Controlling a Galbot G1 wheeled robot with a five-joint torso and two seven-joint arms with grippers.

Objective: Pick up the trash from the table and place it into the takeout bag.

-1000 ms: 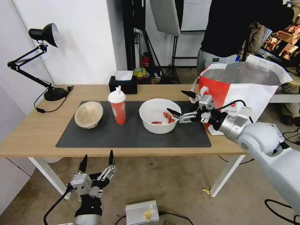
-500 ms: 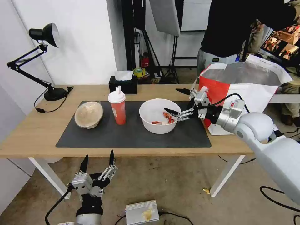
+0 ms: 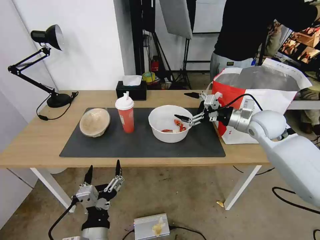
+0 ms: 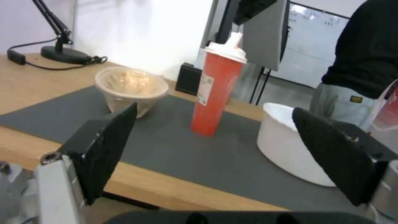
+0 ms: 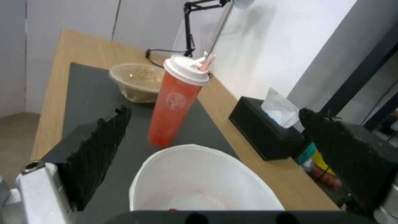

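Right pincer [image 3: 187,106] fingers spread wide, at right rim of white bowl [image 3: 168,123], nothing gripped. Bowl mid-mat on surface [image 3: 40,140], takeout bag [image 3: 256,100] just right. Straddle rim wall, clamp firmly, lift level: food scraps inside. Left pincer [image 3: 102,172] parked below surface edge, fingers apart.

Studio-like lab: softbox [image 3: 175,16] on stand, cabled concrete floor [image 3: 186,196], bare walls.

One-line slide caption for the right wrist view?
Open right gripper approaches white plastic bowl, red paper cup beyond.
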